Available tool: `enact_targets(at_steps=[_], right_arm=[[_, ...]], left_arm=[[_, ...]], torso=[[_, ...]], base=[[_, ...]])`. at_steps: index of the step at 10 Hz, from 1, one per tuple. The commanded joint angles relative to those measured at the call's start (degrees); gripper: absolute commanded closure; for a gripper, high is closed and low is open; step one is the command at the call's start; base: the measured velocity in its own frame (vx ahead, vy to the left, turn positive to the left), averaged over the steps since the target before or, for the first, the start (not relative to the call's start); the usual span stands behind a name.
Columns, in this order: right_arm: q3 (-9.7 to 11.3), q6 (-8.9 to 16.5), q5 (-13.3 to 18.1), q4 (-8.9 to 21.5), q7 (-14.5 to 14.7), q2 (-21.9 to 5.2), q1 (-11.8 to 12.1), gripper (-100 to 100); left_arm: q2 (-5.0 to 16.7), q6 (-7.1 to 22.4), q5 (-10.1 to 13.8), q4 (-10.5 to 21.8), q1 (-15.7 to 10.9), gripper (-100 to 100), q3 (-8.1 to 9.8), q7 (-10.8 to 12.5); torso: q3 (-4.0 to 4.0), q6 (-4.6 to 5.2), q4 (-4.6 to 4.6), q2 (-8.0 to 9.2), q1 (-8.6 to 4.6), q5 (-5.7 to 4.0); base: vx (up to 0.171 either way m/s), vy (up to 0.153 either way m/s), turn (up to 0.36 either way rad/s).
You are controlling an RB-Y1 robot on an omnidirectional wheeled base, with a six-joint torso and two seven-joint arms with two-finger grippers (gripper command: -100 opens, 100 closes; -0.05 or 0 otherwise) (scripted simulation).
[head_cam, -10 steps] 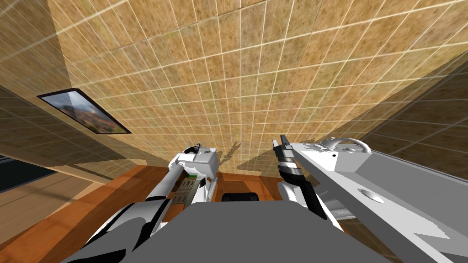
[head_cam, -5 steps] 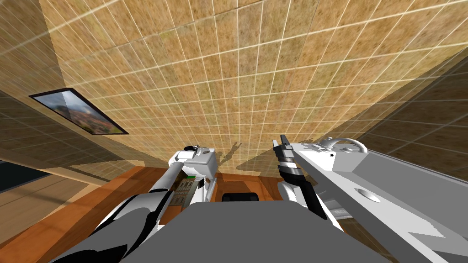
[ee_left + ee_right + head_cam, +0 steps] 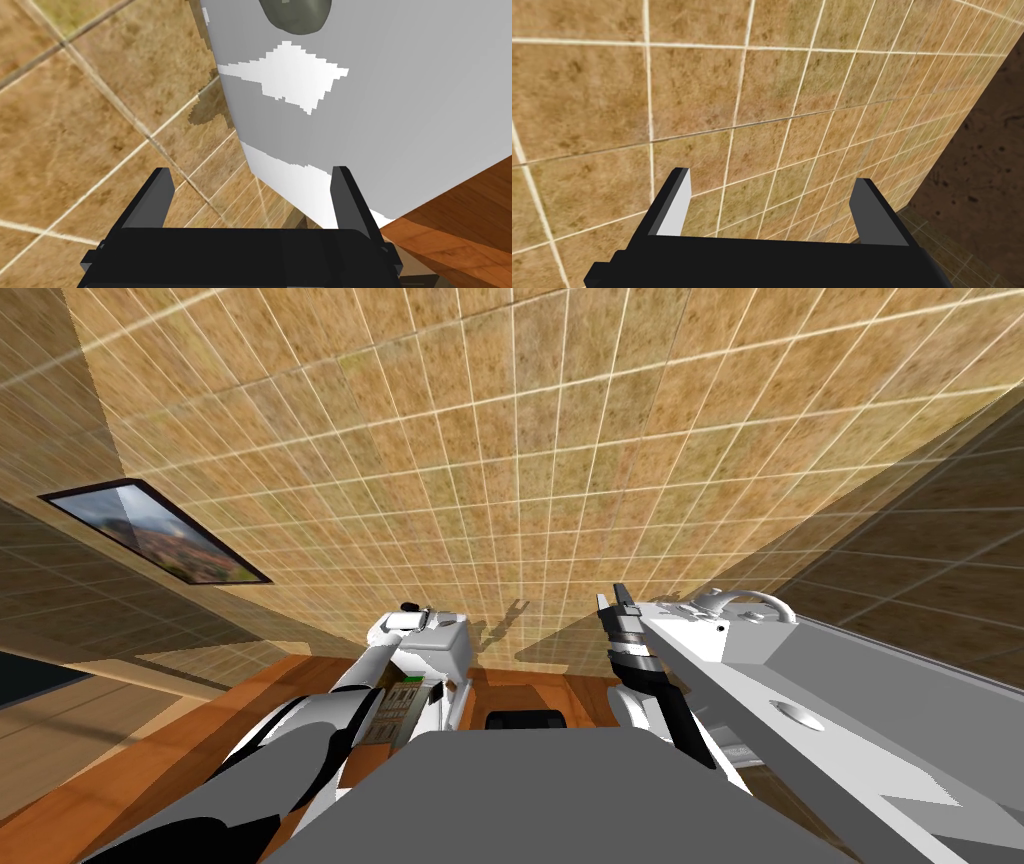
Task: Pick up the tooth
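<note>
Framed picture on tiled wall, far left. Left pincer: blades apart, nothing between; faces wall tiles and corner of white box, wood floor below. Right pincer: blades apart, empty, raised just beside bench end, facing wall. Bench carries tap and round drain. Tooth: position cannot be told.

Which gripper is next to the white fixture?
The left gripper: the white fixture stands right before its open fingers; the right gripper faces tiled wall.
</note>
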Motion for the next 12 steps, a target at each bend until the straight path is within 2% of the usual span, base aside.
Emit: enact_targets(at_steps=[1, 2, 3, 4, 5, 6, 7, 8, 9, 11, 12], right_arm=[[0.0, 0.0, 0.0, 0.0, 0.0, 0.0, 0.0, 0], [0.0, 0.0, 0.0, 0.0, 0.0, 0.0, 0.0, 0], [0.0, 0.0, 0.0, 0.0, 0.0, 0.0, 0.0, 0], [0.0, 0.0, 0.0, 0.0, 0.0, 0.0, 0.0, 0], [0.0, 0.0, 0.0, 0.0, 0.0, 0.0, 0.0, 0], [0.0, 0.0, 0.0, 0.0, 0.0, 0.0, 0.0, 0], [0.0, 0.0, 0.0, 0.0, 0.0, 0.0, 0.0, 0], [0.0, 0.0, 0.0, 0.0, 0.0, 0.0, 0.0, 0], [0.0, 0.0, 0.0, 0.0, 0.0, 0.0, 0.0, 0], [0.0, 0.0, 0.0, 0.0, 0.0, 0.0, 0.0, 0], [0.0, 0.0, 0.0, 0.0, 0.0, 0.0, 0.0, 0]], left_arm=[[0.32, 2.82, 0.56, 1.95, -0.85, -100, 0.12, -0.17], [0.83, 4.71, 1.61, 3.57, -2.85, -100, 0.28, -0.48], [0.83, 5.95, 1.61, 4.85, -2.85, -100, 0.28, -0.48], [1.27, 8.13, 2.64, 6.18, -4.77, -100, 0.42, -0.8], [1.27, 8.94, 2.64, 7.61, -4.77, -100, 0.42, -0.8], [1.67, 11.1, 3.66, 9.22, -6.58, -100, 0.56, -1.12], [1.67, 11.76, 3.66, 10.2, -6.58, -100, 0.56, -1.12], [2.01, 14.12, 4.65, 11.84, -8.29, -100, 0.7, -1.44], [2.01, 14.4, 4.65, 12.62, -8.29, -100, 0.7, -1.44], [2.62, 18.19, 6.49, 16.28, -11.32, -100, 0.93, -2.06], [2.62, 19.06, 6.49, 16.85, -11.32, -100, 0.93, -2.06]], torso=[[0.0, 0.0, 0.0, 0.0, 0.0, 0.0], [0.0, -0.01, 0.0, 0.01, 0.02, 0.01], [-0.01, 0.0, 0.0, -0.02, -0.04, -0.01], [-0.01, -0.02, -0.01, 0.0, 0.0, 0.0], [-0.01, 0.0, -0.01, -0.02, -0.03, 0.0], [-0.01, -0.01, -0.01, -0.01, 0.02, 0.01], [-0.01, 0.0, -0.01, -0.02, 0.0, 0.0], [-0.02, -0.01, -0.01, -0.02, 0.01, 0.01], [-0.01, 0.0, -0.01, -0.02, -0.03, 0.0], [-0.03, -0.01, -0.01, -0.04, -0.03, 0.0], [-0.06, 0.0, -0.02, -0.1, -0.07, -0.02]], base=[[0.02, -0.036, -0.013], [0.027, -0.052, -0.017], [0.024, -0.04, -0.011], [0.027, -0.045, -0.015], [0.024, -0.035, -0.014], [0.028, -0.041, -0.02], [0.029, -0.038, -0.008], [0.026, -0.049, -0.016], [0.026, -0.039, -0.007], [0.045, -0.055, -0.021], [0.04, -0.047, -0.007]])
